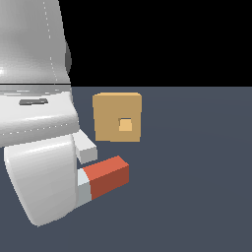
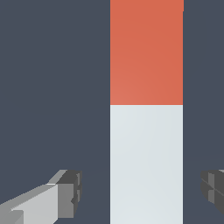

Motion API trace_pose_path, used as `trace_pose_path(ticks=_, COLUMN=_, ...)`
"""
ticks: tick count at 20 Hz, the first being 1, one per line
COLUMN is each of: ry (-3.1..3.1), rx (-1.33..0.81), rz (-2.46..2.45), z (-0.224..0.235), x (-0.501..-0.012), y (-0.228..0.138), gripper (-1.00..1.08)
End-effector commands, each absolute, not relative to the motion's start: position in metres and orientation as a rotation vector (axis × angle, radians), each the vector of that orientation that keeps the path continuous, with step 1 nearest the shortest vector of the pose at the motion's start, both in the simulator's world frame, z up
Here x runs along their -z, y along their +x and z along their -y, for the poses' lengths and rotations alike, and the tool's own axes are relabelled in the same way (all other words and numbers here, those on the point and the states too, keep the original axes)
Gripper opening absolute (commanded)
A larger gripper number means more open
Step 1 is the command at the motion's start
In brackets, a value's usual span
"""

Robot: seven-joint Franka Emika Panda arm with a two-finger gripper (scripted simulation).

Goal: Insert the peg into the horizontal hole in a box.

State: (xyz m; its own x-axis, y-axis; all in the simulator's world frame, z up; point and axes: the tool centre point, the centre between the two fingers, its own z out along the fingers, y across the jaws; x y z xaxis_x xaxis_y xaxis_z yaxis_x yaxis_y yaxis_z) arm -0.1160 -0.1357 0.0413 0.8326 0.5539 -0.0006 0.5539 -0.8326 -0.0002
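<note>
The peg (image 2: 146,109) lies flat on the dark floor, half red and half pale grey-white. My gripper (image 2: 142,192) is open and straddles its white half, with a gap between the peg and each of the fingers (image 2: 65,194). In the exterior view the peg's red end (image 1: 108,174) sticks out from under the arm toward that view's right. One finger (image 1: 86,147) shows behind it. The tan box (image 1: 117,118) stands a little beyond the peg, and its lighter-orange hole (image 1: 125,125) faces the camera.
The white body of the arm (image 1: 39,147) fills the exterior view's left and hides the peg's white end and the other finger. The dark grey floor (image 1: 197,172) stretches around the box and peg.
</note>
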Motion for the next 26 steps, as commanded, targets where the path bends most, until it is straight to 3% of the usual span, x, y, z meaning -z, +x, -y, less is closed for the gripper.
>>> trace_pose_path(ticks=1, ry=-3.008, rx=-0.001, rz=0.908, z=0.135, x=-0.031, y=-0.116, gripper=1.0)
trace_pose_path(ticks=7, ry=-3.008, rx=0.0, rz=0.906, z=0.136, x=-0.021, y=-0.116, gripper=1.0)
trace_pose_path(ticks=8, ry=-3.008, rx=0.0, rz=0.906, z=0.136, x=-0.021, y=-0.116, gripper=-1.0)
trace_pose_path(ticks=26, ry=-2.971, rx=0.0, rz=1.023, z=0.132, x=-0.025, y=-0.103, gripper=-1.0)
